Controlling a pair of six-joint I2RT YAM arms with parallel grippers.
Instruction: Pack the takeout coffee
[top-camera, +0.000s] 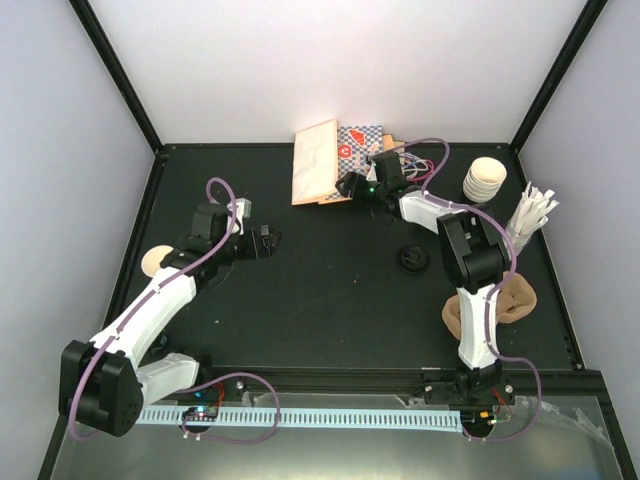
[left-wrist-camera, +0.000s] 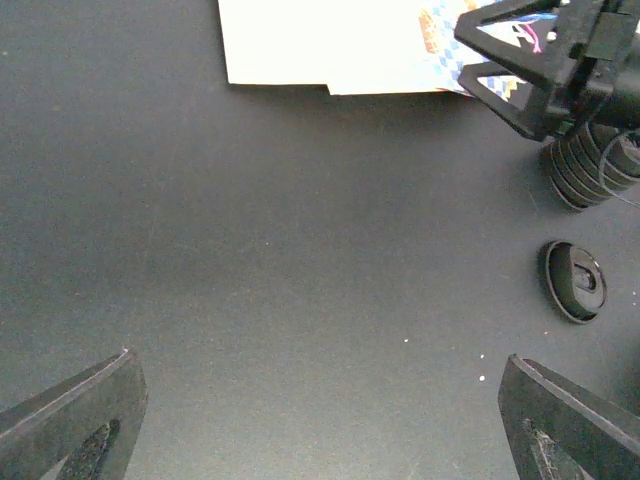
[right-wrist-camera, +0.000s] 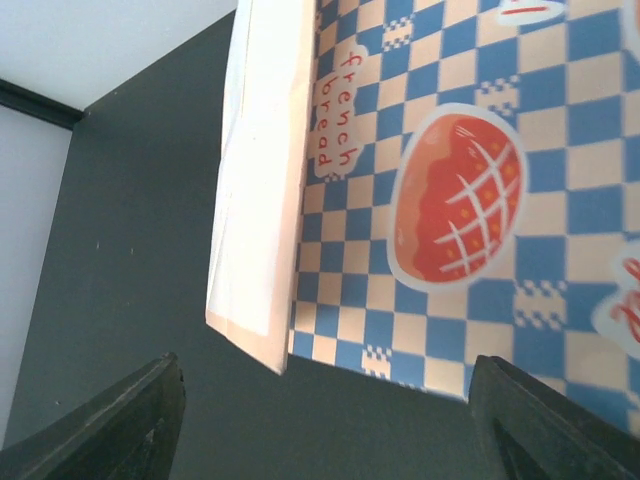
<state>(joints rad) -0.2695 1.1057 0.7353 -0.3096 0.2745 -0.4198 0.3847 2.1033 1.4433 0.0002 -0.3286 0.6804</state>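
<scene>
The left pincer (left-wrist-camera: 320, 410) and right pincer (right-wrist-camera: 325, 420) stand spread, empty. The coffee's black lid (top-camera: 413, 257) lies on the bench (top-camera: 320, 310). Its cup (top-camera: 152, 262), we judge, peeks behind the left arm (top-camera: 160, 300). It looks light and crushable, so we pinch its wall gently.

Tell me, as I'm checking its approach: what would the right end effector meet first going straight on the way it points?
The checkered paper bag: its near edge lies straight ahead of the right end effector, whose jaws stand open. Depth is unclear, but nothing shows in between.
</scene>
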